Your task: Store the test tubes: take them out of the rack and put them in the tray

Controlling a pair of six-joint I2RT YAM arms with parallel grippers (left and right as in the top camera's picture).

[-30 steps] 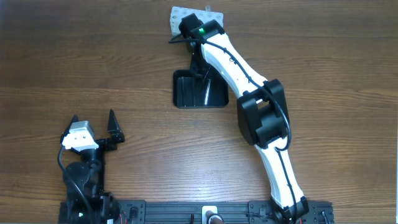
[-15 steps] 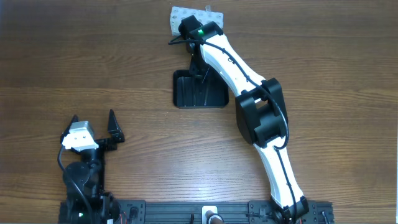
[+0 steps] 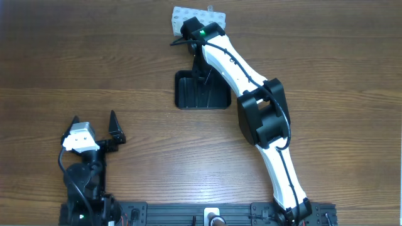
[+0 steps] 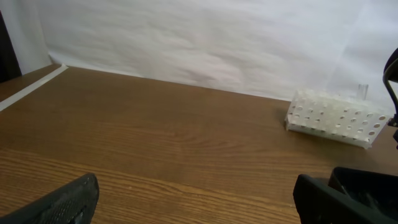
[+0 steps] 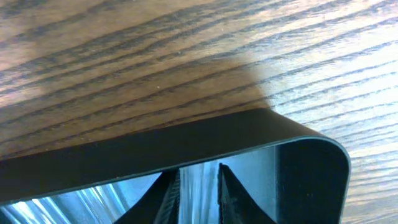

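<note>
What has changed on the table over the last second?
The right arm stayed in place over the tray. Its tool sits down inside the tray, opening around a test tube. A test tube was let go in the tray. The rack, the tray and the left tool stayed put.

- I see the left half of the table [image 3: 81, 56] open in the top view. L gripper [image 3: 94, 115], fingers spread, sits lower left w/ bare wood ahead.
- R arm [image 3: 264, 119] runs diag. from bottom right to upper centre and blocks that lane.
- Rack [image 3: 182, 14] and tray [image 3: 185, 100] crowd upper centre, w/ a narrow gap btwn them.
- R gripper [image 5: 197, 180], opening around a test tube [image 5: 199, 202], is low inside the tray wall. Tight.
- Right of frame: open wood.
</note>
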